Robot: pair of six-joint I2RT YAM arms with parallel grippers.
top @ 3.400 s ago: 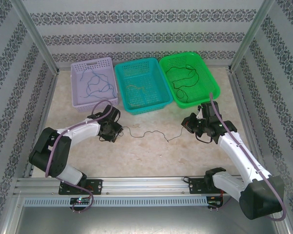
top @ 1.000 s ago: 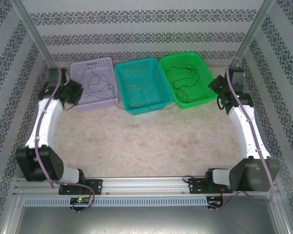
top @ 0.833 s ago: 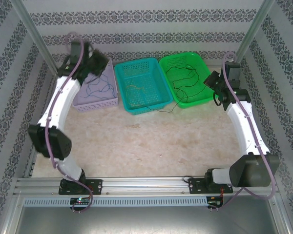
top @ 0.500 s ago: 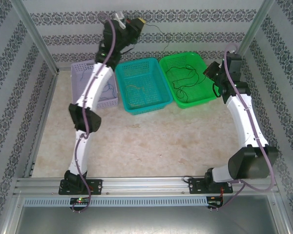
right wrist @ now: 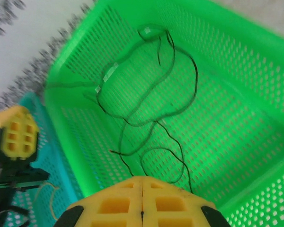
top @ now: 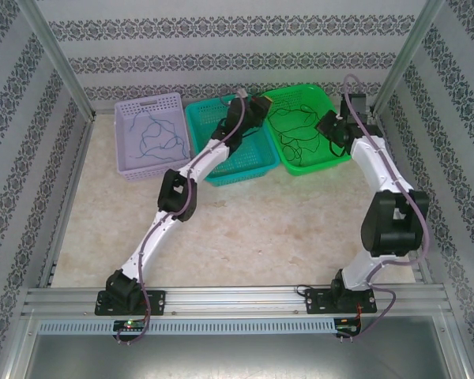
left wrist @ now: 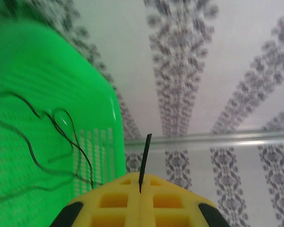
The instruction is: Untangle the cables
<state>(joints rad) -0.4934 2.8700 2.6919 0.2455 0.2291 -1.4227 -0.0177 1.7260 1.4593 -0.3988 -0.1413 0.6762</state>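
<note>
Black cables [top: 294, 126] lie looped in the green basket [top: 320, 166]; the right wrist view shows their loops [right wrist: 180, 101] on its floor. My left gripper [top: 259, 109] hangs at the green basket's left rim, shut, and a short black cable end [left wrist: 144, 158] sticks up from between its yellow fingers [left wrist: 118, 201]. My right gripper [top: 330, 126] hovers over the basket's right side, shut, with black strands running under its tips [right wrist: 142, 178] and a dark speck in the seam. A blue cable [top: 158, 136] lies in the lavender basket [top: 154, 169]. A yellowish-green one [top: 221, 142] lies in the teal basket [top: 241, 175].
The three baskets stand in a row against the patterned back wall [top: 237, 63]. Metal frame posts [top: 395, 67] rise at both back corners. The left arm [top: 178, 193] stretches diagonally over the beige table [top: 261, 229] and the teal basket.
The left arm swung from the far left, up past the back wall and down to the green basket's left rim. The right gripper moved in over the green basket.
</note>
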